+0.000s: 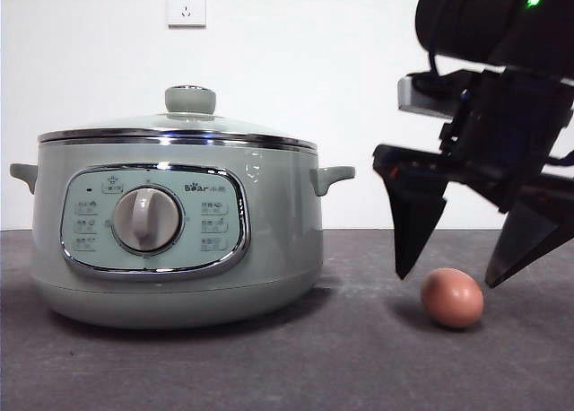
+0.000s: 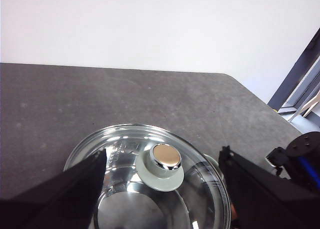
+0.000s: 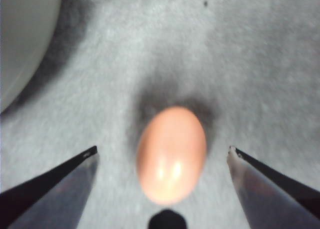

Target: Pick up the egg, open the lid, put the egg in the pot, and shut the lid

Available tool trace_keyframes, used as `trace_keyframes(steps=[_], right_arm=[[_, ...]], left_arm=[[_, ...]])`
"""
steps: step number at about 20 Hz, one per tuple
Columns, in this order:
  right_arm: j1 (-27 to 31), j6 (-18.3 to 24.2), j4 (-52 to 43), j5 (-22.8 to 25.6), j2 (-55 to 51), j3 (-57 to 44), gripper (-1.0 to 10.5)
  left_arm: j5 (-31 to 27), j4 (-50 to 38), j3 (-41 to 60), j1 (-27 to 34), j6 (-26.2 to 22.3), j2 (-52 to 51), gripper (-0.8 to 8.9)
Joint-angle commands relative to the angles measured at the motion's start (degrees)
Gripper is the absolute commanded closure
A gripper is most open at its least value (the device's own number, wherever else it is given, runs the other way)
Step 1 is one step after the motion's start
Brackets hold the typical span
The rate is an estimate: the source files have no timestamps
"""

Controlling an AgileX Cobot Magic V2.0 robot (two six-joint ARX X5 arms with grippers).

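Hovering over the egg (image 1: 452, 297), the right gripper (image 1: 451, 278) with its two black jaws spread wide, tips apart and pinching nothing. Egg on its side on the dark grey table (image 1: 359, 366), between the two jaw tips and a little below them, touched by neither. From the right wrist camera: egg (image 3: 171, 153) centred in the gap of the right gripper (image 3: 161, 150), a clear margin of table (image 3: 260, 64) between shell and each jaw, and a soft shadow around the shell. Pale curved wall of the pot (image 3: 22, 39) beyond the tip of one jaw, well apart from the egg.

Seen level across the table: pot (image 1: 179, 240) upright, well outside the right jaws, on the far side of one jaw from the egg. Lid (image 1: 179, 128) seated flat on the pot's rim, its sage-green knob (image 1: 190, 99) upright on top. White wall socket (image 1: 186, 6) on the wall behind.

Held above the lid (image 2: 150, 189), the left gripper (image 2: 162, 161), jaws likewise spread and clasping nothing. Knob (image 2: 161, 161), chrome-capped, between the two jaw tips, clear of both. Whether those tips reached down to the level of the glass: could not tell. Part of the other arm (image 2: 300, 156) beyond one jaw of the left gripper.
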State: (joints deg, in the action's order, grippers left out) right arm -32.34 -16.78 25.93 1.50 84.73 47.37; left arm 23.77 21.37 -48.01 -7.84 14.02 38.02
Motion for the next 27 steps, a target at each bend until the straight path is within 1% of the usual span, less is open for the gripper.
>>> trace_keyframes(steps=[1, 3, 4, 7, 9, 10, 15, 18, 21, 23, 24, 25, 27], right_arm=[[-0.09, -0.98, -1.33, -0.04, 2.69, 0.26, 5.2], [0.02, -1.01, -1.55, 0.02, 4.85, 0.26, 5.2], [0.02, -0.98, -1.55, 0.09, 5.62, 0.26, 5.8], [0.0, -1.01, -1.97, 0.09, 6.03, 0.26, 8.1], [0.02, -1.01, -2.03, 0.15, 6.03, 0.26, 9.3], [0.02, -0.98, -2.14, 0.42, 6.01, 0.26, 9.6], [0.02, -0.63, -0.79, 0.31, 2.38, 1.07, 9.6], [0.48, 1.99, 3.89, 0.39, -3.26, 1.79, 9.6], [1.49, 1.97, 8.96, 1.49, -9.57, 1.79, 9.6], [1.97, 2.78, 11.39, 3.37, -13.38, 1.79, 9.6], [2.29, 3.23, 12.24, 3.56, -14.95, 1.79, 9.6], [2.71, 3.32, 12.94, 3.54, -16.61, 1.79, 9.6], [3.61, 3.34, 13.66, 3.54, -19.37, 1.79, 9.6]], left_arm=[[0.35, -0.22, -0.07, -0.15, -0.52, -0.17, 4.36], [0.35, -0.24, -0.07, -0.15, -0.52, -0.17, 4.36], [0.35, -0.22, -0.09, -0.15, -0.52, -0.17, 4.36], [0.33, -0.17, -0.09, -0.15, -0.52, -0.17, 4.36], [0.33, -0.15, -0.09, -0.15, -0.55, -0.17, 4.36], [0.31, -0.15, -0.09, -0.15, -0.55, -0.17, 4.36], [0.35, 0.13, -0.09, -0.15, -0.87, 0.46, 4.36], [0.35, -0.37, -0.09, -0.87, -0.87, 3.15, 4.35], [0.28, -2.05, -0.15, -3.98, -2.1, 7.98, 4.33], [-0.22, -6.21, -0.15, -7.06, -2.08, 11.54, 4.32], [-1.75, -8.31, -0.17, -8.68, -2.1, 12.98, 4.32], [-4.52, -10.67, -0.17, -10.78, -2.29, 14.88, 4.31], [-9.73, -11.91, -0.87, -14.69, -4.02, 18.53, 4.31]])
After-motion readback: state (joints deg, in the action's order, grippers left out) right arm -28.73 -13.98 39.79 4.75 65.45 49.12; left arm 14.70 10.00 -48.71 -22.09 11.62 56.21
